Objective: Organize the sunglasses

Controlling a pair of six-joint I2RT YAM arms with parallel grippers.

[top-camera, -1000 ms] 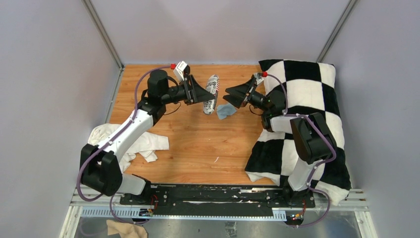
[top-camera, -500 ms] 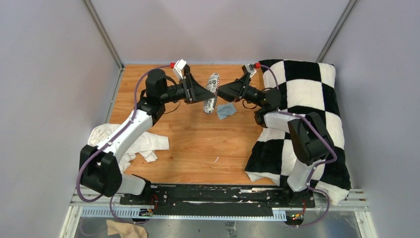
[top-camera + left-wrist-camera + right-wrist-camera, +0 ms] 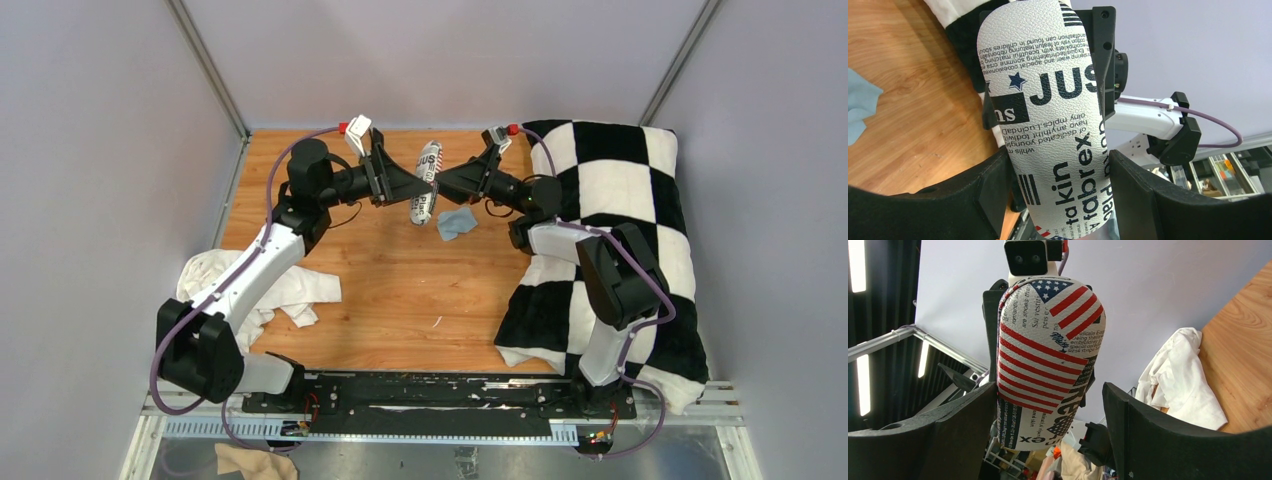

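Observation:
An oblong case (image 3: 428, 184), white with black print and a stars-and-stripes end, is held off the table at the back middle. My left gripper (image 3: 414, 186) is shut on it; the left wrist view shows the case (image 3: 1048, 110) pinched between the jaws of that gripper (image 3: 1058, 162). My right gripper (image 3: 441, 183) is open, its jaws on either side of the case's striped end (image 3: 1048, 350), with a gap on the right side (image 3: 1049, 390). A light-blue cloth (image 3: 455, 222) lies on the table below. The sunglasses are not in view.
A black-and-white checkered blanket (image 3: 620, 230) covers the right side of the wooden table (image 3: 400, 290). A crumpled white cloth (image 3: 265, 290) lies at the left, also in the right wrist view (image 3: 1183, 375). Grey walls enclose the table.
My right gripper has moved left and up from above the blue cloth to the case, its jaws now around the case's end. My left gripper has raised the case slightly.

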